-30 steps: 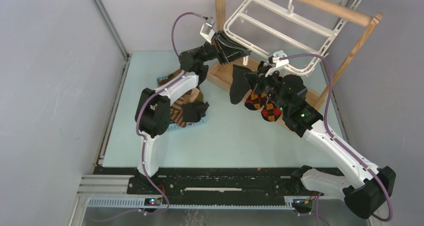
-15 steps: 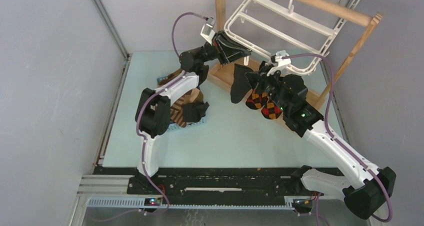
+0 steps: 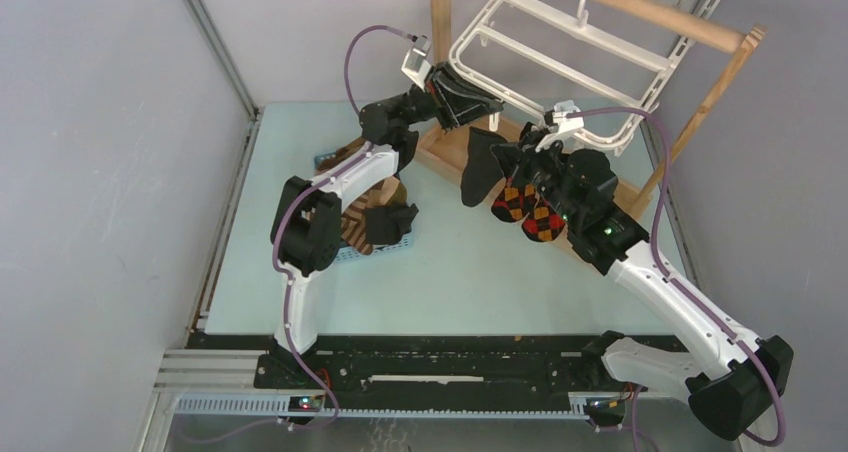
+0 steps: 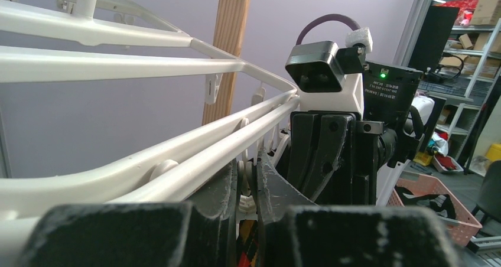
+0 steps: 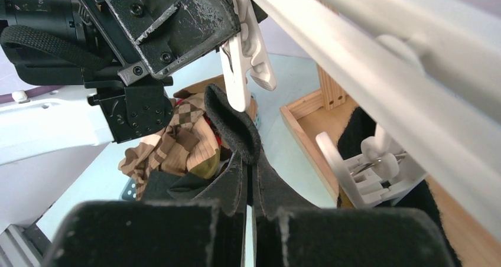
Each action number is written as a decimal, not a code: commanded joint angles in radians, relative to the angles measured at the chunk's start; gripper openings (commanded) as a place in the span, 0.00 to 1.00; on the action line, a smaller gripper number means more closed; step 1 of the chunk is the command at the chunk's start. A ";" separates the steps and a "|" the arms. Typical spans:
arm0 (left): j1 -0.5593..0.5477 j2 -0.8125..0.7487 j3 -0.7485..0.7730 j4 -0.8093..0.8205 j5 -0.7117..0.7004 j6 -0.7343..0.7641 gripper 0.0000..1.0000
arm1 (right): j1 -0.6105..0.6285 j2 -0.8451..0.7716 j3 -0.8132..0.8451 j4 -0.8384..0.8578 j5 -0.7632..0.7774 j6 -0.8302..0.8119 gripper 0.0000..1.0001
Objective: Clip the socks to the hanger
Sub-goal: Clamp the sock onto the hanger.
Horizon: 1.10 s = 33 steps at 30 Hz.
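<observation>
The left pincer [image 3: 488, 100] is squeezed nearly closed on 1 white clip [image 5: 245, 42] at the lower edge of the hanger [image 3: 560, 67], which hangs tilted from the wooden stand [image 3: 640, 10]. The right pincer [image 5: 251, 172] is clamped on the cuff of a plain black sock [image 3: 528, 210], held just beneath that clip (touching or not, I cannot tell). Other socks [image 3: 357, 222] lie in the blue basket [image 3: 352, 254] on the tabletop [image 3: 460, 272].

We are reading the hanger [image 3: 560, 52] and the clip [image 5: 245, 48] at the left gripper [image 4: 248, 187] as white. The sock [image 5: 233, 122] at the right gripper [image 5: 249, 172] is showing black at the fingertips and below the gripper. Both grippers are showing black. Behind the left gripper, we are seeing brown striped socks [image 3: 358, 222] in a blue basket [image 3: 348, 255].
</observation>
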State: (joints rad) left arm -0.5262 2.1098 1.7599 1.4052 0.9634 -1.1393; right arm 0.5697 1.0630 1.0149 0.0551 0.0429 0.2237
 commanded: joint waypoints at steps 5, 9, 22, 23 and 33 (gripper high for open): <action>-0.010 -0.038 -0.027 0.039 0.132 -0.004 0.00 | -0.026 -0.054 0.053 0.106 0.039 0.017 0.02; -0.010 -0.034 -0.020 0.038 0.131 -0.004 0.00 | -0.025 -0.050 0.053 0.112 0.049 0.006 0.02; -0.009 -0.030 -0.023 0.038 0.145 -0.007 0.00 | -0.026 -0.038 0.053 0.153 0.091 -0.011 0.02; -0.008 -0.030 -0.023 0.039 0.143 -0.007 0.00 | -0.027 -0.036 0.057 0.144 0.091 -0.007 0.02; -0.009 -0.039 -0.008 0.040 0.135 -0.004 0.00 | -0.025 -0.012 0.070 0.083 0.103 0.023 0.02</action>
State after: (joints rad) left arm -0.5308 2.1098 1.7596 1.4117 0.9653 -1.1313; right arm 0.5697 1.0550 1.0180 0.0544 0.0616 0.2237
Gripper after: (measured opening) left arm 0.136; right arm 0.029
